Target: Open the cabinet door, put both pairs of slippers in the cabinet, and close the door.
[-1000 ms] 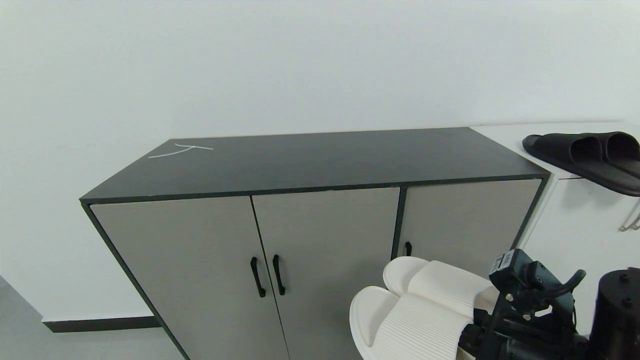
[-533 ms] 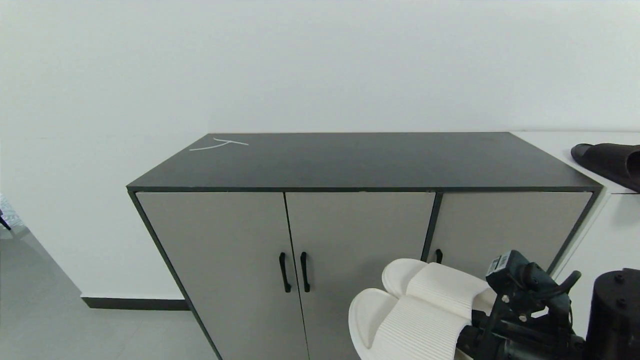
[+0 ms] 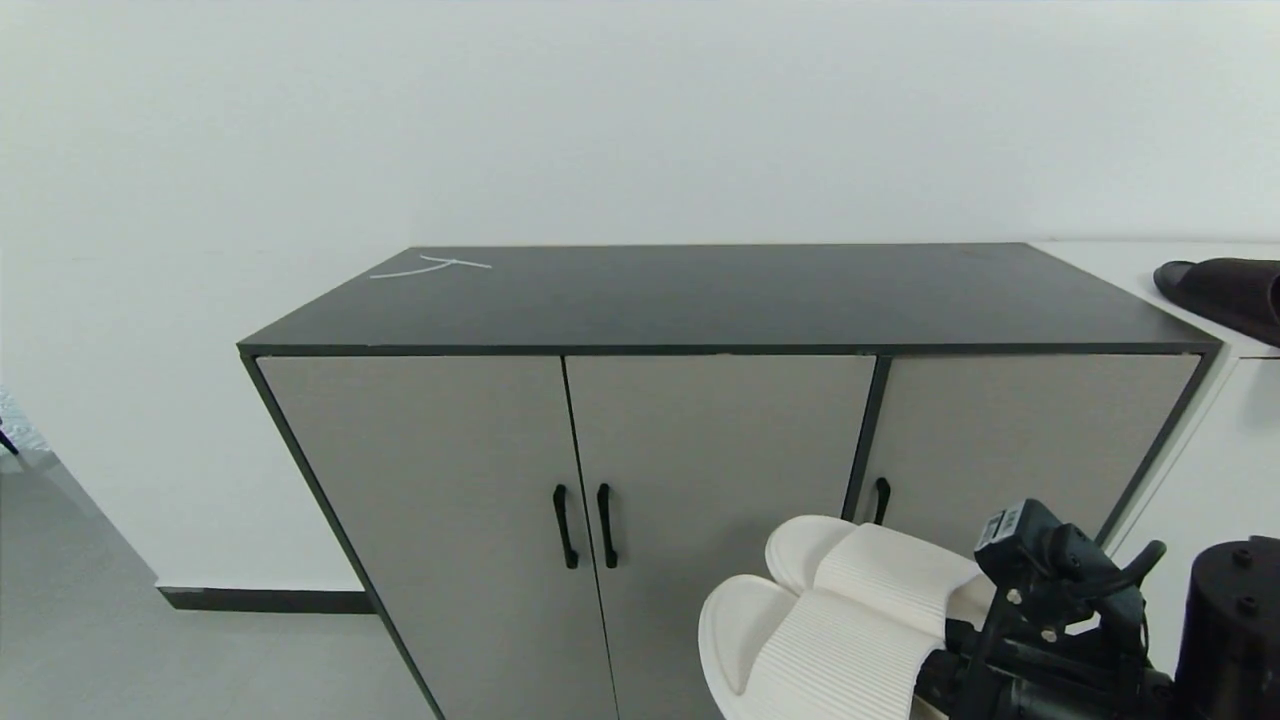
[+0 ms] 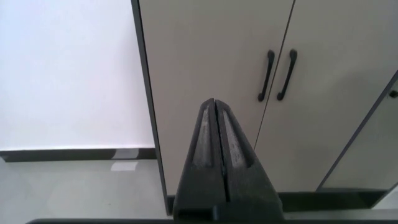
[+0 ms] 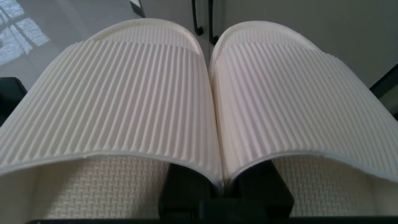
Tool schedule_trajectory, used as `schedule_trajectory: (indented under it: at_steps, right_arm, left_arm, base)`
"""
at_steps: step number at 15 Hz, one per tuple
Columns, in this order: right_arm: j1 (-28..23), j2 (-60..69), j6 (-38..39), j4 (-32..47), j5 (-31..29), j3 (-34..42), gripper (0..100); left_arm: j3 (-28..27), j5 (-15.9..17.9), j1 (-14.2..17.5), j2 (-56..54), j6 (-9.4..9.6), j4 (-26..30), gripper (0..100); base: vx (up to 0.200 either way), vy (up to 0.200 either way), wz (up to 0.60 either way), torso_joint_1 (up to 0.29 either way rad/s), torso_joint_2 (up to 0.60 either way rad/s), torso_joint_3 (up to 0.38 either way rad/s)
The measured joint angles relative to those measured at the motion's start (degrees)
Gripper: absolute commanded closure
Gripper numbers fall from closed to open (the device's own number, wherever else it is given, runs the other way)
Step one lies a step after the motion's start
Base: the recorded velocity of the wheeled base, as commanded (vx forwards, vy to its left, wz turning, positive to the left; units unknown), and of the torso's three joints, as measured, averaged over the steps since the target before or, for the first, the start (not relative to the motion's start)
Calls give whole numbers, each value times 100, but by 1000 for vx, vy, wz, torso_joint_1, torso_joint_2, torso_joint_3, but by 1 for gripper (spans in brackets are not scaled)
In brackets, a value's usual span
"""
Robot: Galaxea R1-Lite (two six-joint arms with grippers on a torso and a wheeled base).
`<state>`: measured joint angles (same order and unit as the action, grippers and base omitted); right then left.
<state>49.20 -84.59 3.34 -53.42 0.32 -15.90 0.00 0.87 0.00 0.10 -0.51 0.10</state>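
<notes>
All 3 doors of the cabinet (image 3: pixel 700 440) stand shut, and neither pair is stowed. The right gripper (image 5: pixel 225 186) clamps the white slippers (image 3: pixel 840 620) together before the doors, while the black slippers (image 3: pixel 1225 290) lie on the white ledge (image 3: pixel 1110 260) alongside. The left wrist view adds the left gripper (image 4: pixel 215 140), fingers pressed together and empty, facing the paired handles (image 4: pixel 278 74).

Inside barred by three shut cabinet doors (image 3: pixel 715 480). Middle handles (image 3: pixel 565 527) exposed, open air in front. Low at right, white slippers (image 3: pixel 850 610) crowding the right door's handle (image 3: pixel 881 500). Open floor (image 3: pixel 100 650) left of cabinet.
</notes>
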Motion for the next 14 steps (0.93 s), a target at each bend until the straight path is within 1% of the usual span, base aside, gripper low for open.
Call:
schedule_trajectory:
  at_steps: [9, 12, 14]
  right_arm:
    - [0, 0, -4, 0, 1, 44, 100]
    - [0, 0, -9, 0, 0, 60, 100]
    - [-1, -2, -9, -4, 0, 66, 100]
  left_arm:
    - [0, 0, -2, 0, 2, 0, 100]
    - [0, -5, 0, 0, 2, 0, 100]
    - [0, -2, 0, 0, 0, 1, 100]
  base:
    - [0, 0, 0, -170, 463, 289]
    - [0, 0, 0, -128, 447, 321]
    - [0, 0, 0, -56, 215, 163]
